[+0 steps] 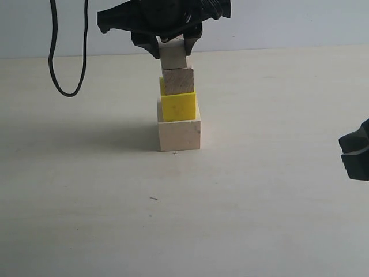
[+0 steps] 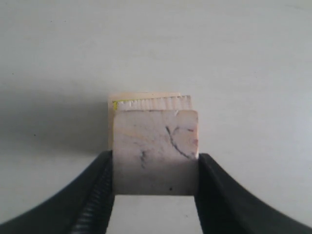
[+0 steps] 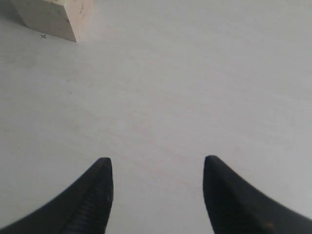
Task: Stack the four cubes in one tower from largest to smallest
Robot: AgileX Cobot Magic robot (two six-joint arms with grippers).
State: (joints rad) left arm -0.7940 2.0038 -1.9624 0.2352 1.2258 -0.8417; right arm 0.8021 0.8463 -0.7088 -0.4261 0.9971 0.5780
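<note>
left tool (image 1: 173,47): clamped on the smallest pale cube (image 2: 155,146), one finger on each side face

where the cube is: between the jaws, right on top of the brownish cube (image 1: 178,81). That one sits on the yellow cube (image 1: 179,107), which sits on the large pale cube (image 1: 179,135). It looks seated, but I can't swear there's no gap.

right tool (image 3: 157,180): jaws apart, nothing in them, high over bare counter (image 1: 259,202), well away from the tower

step in hand: my guess, letting go of the last cube

doing it well: ease both fingers off evenly, then go straight up. No sideways drag, the top is narrow and would tip easily.

edges: below the left tool the layers aren't flush, so there's not much ledge to spare

open room: bare counter all around the base. A black cable (image 1: 53,57) hangs off to one side of the left tool, well apart. Straight up looks like the clean way out.
</note>
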